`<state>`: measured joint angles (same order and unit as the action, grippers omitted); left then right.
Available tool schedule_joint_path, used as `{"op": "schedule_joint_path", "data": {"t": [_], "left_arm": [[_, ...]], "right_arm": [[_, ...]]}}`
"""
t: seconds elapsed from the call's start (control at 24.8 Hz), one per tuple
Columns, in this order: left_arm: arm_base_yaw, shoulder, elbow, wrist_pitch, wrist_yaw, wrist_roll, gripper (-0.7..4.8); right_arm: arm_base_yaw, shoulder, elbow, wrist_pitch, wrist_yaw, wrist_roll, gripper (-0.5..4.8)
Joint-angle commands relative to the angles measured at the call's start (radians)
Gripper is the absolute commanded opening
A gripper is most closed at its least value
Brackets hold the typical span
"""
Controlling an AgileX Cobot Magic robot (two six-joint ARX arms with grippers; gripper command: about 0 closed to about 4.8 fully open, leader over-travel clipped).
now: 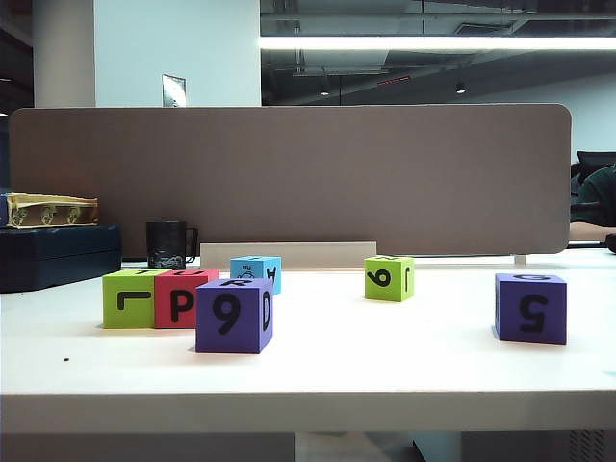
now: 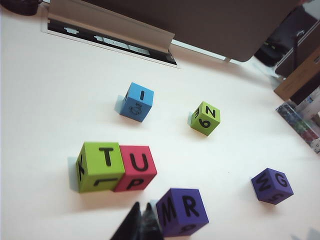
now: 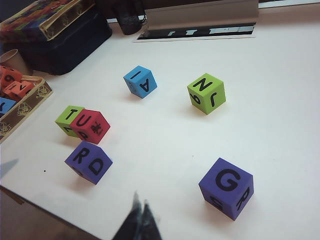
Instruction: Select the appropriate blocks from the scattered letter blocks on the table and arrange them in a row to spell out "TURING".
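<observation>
On the white table (image 1: 385,366) a lime green T block (image 2: 100,165) touches a red-pink U block (image 2: 136,167). The purple R block (image 2: 182,210) lies just in front of them. Next to it, above the table, my left gripper (image 2: 142,204) is shut and holds nothing. Farther back are the light blue I block (image 2: 136,102) and the lime N block (image 2: 205,118). The purple G block (image 3: 226,188) sits apart to the right. My right gripper (image 3: 140,197) is shut and empty, hovering near the front edge between the R block (image 3: 89,162) and the G block. Neither gripper shows in the exterior view.
A black mug (image 1: 168,244) stands at the back left before the brown-grey divider panel (image 1: 289,178). A dark case (image 1: 53,255) with a yellow-edged box on top sits at the far left. A tray of orange blocks (image 3: 20,95) lies on the table's left side.
</observation>
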<state>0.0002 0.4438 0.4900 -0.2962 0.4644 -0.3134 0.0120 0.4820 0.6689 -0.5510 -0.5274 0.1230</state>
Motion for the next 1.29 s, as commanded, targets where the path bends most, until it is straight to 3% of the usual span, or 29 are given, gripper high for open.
{"op": "schedule_joint_path", "data": {"t": [0.04, 0.24, 0.44, 0.6, 0.69, 0.89, 1.05, 1.29], "left_arm": [[0.000, 0.100, 0.079, 0.013, 0.012, 0.029, -0.06], [-0.002, 0.241, 0.197, 0.013, 0.039, 0.029, -0.05], [-0.092, 0.380, 0.317, 0.013, 0.026, 0.034, -0.06], [-0.208, 0.486, 0.390, 0.013, -0.004, 0.079, -0.06], [-0.323, 0.581, 0.451, 0.013, -0.073, 0.079, -0.06], [-0.437, 0.694, 0.512, 0.013, -0.113, 0.100, -0.05], [-0.573, 0.812, 0.586, 0.013, -0.220, 0.100, -0.05], [-0.723, 0.961, 0.685, 0.024, -0.338, 0.104, -0.04]], "right_arm": [[0.000, 0.000, 0.006, 0.009, -0.006, 0.000, -0.01], [0.000, 0.000, 0.006, 0.009, -0.006, 0.000, -0.01], [0.000, 0.001, 0.006, 0.009, -0.006, 0.000, -0.01], [0.000, 0.001, 0.006, 0.008, -0.006, 0.000, -0.01], [0.000, 0.001, 0.006, 0.008, -0.006, 0.000, -0.01], [0.000, 0.001, 0.006, 0.000, -0.006, 0.000, -0.01], [0.000, 0.000, 0.006, -0.017, 0.018, 0.000, -0.01], [-0.001, 0.000, 0.006, -0.081, 0.135, -0.002, -0.01]]}}
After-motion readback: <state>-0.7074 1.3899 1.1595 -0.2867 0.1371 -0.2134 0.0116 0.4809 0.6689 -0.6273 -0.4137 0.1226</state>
